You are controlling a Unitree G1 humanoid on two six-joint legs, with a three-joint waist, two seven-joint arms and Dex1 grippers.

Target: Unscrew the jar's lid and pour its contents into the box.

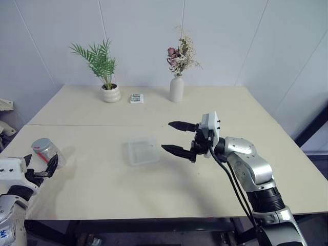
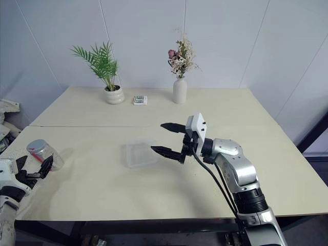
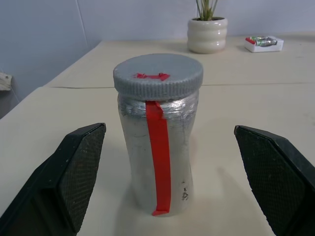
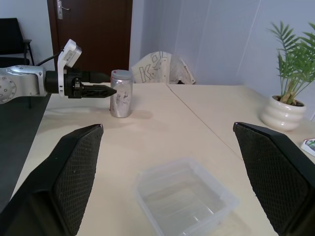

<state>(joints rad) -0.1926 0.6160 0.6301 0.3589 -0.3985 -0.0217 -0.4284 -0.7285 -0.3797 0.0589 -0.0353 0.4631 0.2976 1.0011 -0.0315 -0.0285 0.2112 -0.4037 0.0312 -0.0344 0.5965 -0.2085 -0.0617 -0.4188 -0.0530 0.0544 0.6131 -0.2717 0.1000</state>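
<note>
Nothing done yet: lid on jar, jar upright at counter left edge, about 9 o'clock from box; contents not visible, box looks empty. My left pincer wide open, straddling jar, not touching. My right pincer open, above counter just at box's 3 o'clock, pointing left.

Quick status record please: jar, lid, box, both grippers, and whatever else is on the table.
jar: small clear cylindrical jar with red strip down its side, upright near the table's left edge
lid: round grey screw cap, still on the jar
box: shallow clear plastic tray, mid-table, looks empty
left gripper: open, fingers either side of the jar, not touching
right gripper: open, empty, beside the tray
other: white plant pot, white flower vase, small green-and-white packet along the far edge
</note>
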